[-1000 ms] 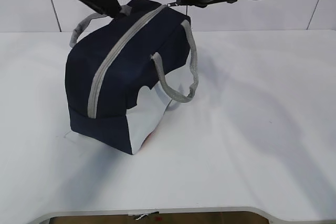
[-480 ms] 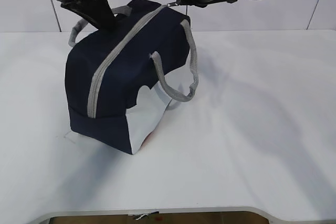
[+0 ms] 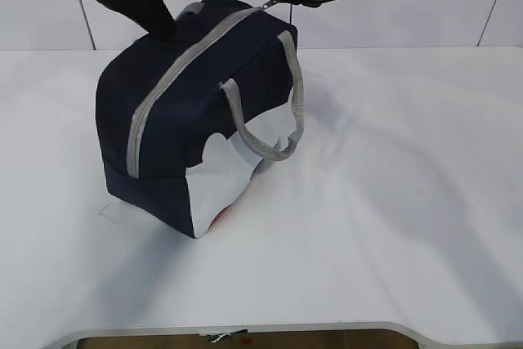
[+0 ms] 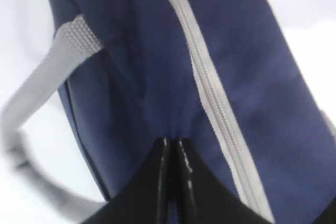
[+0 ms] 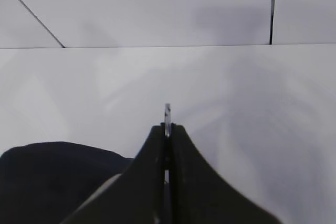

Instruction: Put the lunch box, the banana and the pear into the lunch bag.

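A: Where is the lunch bag (image 3: 192, 112) sitting?

B: Left of centre on the table (image 3: 392, 202), zipped. It's looking soft and saggy, so I'm taking it by firm points.

A: Grippers?

B: The left gripper (image 4: 172, 148) is pinching the navy fabric; the right gripper (image 5: 167, 129) is clamping the ring pull (image 5: 167, 113).

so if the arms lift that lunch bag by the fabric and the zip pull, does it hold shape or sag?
Likely sags some: the lunch bag is soft navy fabric, already creased where the left gripper pinches its top. It leans rather than standing square, so it may tip or swing. The right gripper holds only the thin ring pull, which could slip. Weight can't be judged; the zipper is closed.
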